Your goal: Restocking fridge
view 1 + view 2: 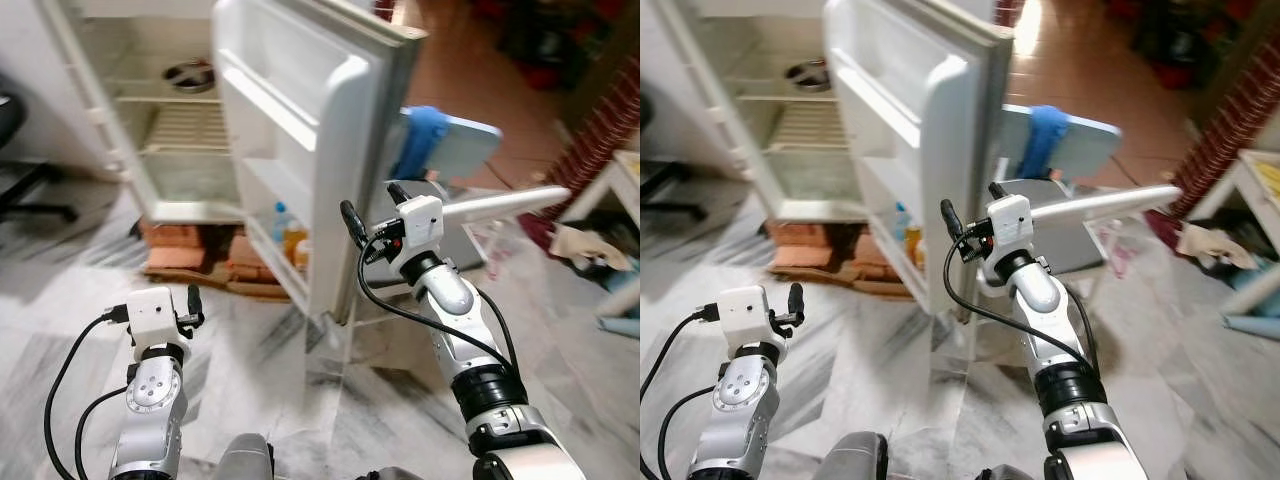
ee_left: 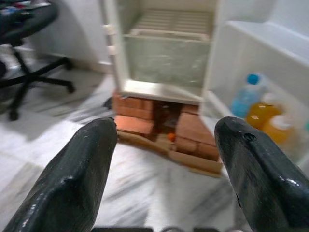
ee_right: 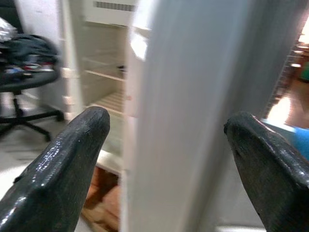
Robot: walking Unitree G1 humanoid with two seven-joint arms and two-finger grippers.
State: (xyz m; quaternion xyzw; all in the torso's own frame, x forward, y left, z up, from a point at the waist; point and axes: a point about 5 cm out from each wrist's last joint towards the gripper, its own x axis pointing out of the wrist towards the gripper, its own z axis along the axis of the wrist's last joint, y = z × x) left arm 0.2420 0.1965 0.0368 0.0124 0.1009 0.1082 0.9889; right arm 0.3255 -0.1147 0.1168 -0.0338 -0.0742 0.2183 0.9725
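Fridge [image 1: 180, 130], white, standing ahead and to the robot's left on a base of bricks [image 1: 200, 255] over a marble floor [image 1: 90, 290]; compartment open, shelves largely bare, one metal bowl [image 1: 188, 75] on an upper shelf. Fridge door [image 1: 320, 150] swung wide toward the robot, its edge facing the camera; lower door rack holds a blue-capped bottle [image 2: 244, 99] and orange bottles [image 2: 270, 121] side by side. Right gripper [image 1: 372, 212] raised level with the door's free edge, jaws spread wide with one finger on either side of that edge as the right wrist view shows it; whether either finger touches the door cannot be told; nothing held. Left gripper [image 1: 190, 305] low, well apart from the fridge, jaws wide apart and empty, aimed at the crisper and bricks. Step in hand, as judged: managing the door, either steadying it or swinging it. To do it well, keep the fingers square to the edge, push or pull along the door's arc rather than across it, and move slowly so the racked bottles do not topple. Surroundings: office chair [image 1: 20, 170] at far left, blue cloth [image 1: 425, 135] draped on a pale panel behind the door, cluttered shelf unit [image 1: 610, 240] at far right.
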